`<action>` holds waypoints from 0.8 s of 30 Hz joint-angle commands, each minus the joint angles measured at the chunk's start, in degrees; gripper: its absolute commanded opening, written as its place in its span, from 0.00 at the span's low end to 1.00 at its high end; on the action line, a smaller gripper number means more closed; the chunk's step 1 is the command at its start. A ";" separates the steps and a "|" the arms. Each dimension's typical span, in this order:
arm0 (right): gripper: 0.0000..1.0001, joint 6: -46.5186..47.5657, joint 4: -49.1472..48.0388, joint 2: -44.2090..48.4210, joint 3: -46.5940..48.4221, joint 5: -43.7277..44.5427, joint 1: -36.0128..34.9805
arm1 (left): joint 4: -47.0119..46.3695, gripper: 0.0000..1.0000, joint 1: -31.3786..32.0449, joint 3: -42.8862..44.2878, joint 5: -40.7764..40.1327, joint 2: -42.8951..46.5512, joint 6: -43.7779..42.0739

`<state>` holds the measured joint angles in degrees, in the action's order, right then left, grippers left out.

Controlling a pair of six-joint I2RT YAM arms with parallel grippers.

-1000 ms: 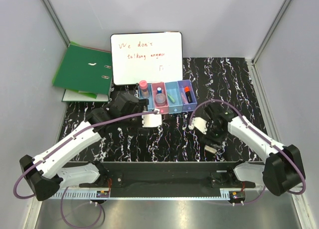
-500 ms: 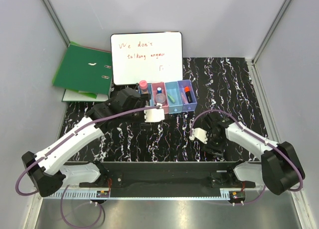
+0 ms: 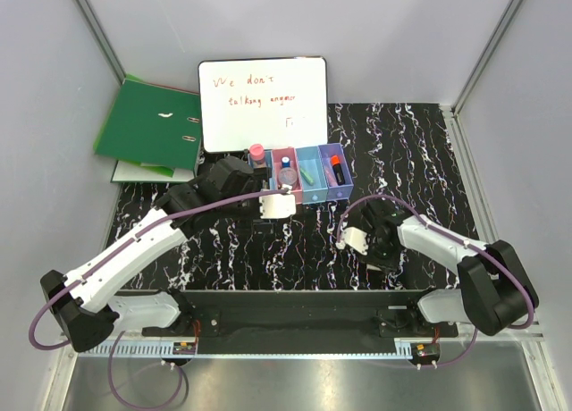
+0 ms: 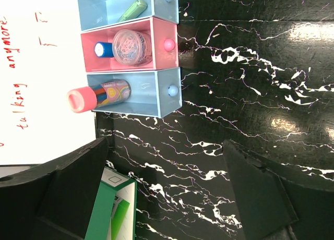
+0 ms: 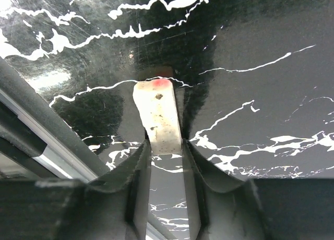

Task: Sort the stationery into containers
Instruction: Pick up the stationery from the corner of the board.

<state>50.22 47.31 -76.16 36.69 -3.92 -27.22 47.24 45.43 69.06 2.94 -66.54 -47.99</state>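
Note:
The containers (image 3: 300,174) are four joined bins in front of the whiteboard. The pink-capped cylinder (image 4: 99,94) lies in the left light blue bin (image 4: 156,91). The blue-capped tube (image 4: 103,49) and clear round pot (image 4: 130,46) are in the pink bin (image 4: 156,31). The green stick (image 4: 132,10) is in the other light blue bin. The red-and-black marker (image 3: 337,171) is in the purple bin. My left gripper (image 4: 167,188) is open and empty just left of the bins. My right gripper (image 5: 166,146) is shut on a small whitish bar with a pink tip (image 5: 156,115), low over the table.
A whiteboard with red writing (image 3: 262,103) stands behind the bins. A green ring binder (image 3: 147,125) lies at the back left and also shows in the left wrist view (image 4: 112,208). The black marbled table (image 3: 402,152) extends to the right. A metal rail (image 5: 47,156) runs along the near edge.
My right gripper has shifted left and nearer to the arm bases with the bar in it. My left gripper has moved a little closer to the bins.

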 commanded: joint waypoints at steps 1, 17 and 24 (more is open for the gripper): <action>0.23 -0.91 -5.56 -0.48 -2.06 -2.40 -0.81 | -0.84 0.99 0.10 2.40 -0.39 0.19 0.53; 0.00 -4.34 -3.54 3.55 5.14 -1.70 -0.81 | -1.54 0.99 0.01 1.34 -0.04 0.36 1.67; 0.00 -3.28 -1.70 6.37 6.47 -1.97 -0.81 | -2.33 0.99 0.01 1.26 0.23 0.01 2.46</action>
<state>46.46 45.23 -71.22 40.91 -4.21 -27.49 47.48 45.43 69.06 2.98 -66.54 -46.52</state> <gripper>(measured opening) 0.061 0.987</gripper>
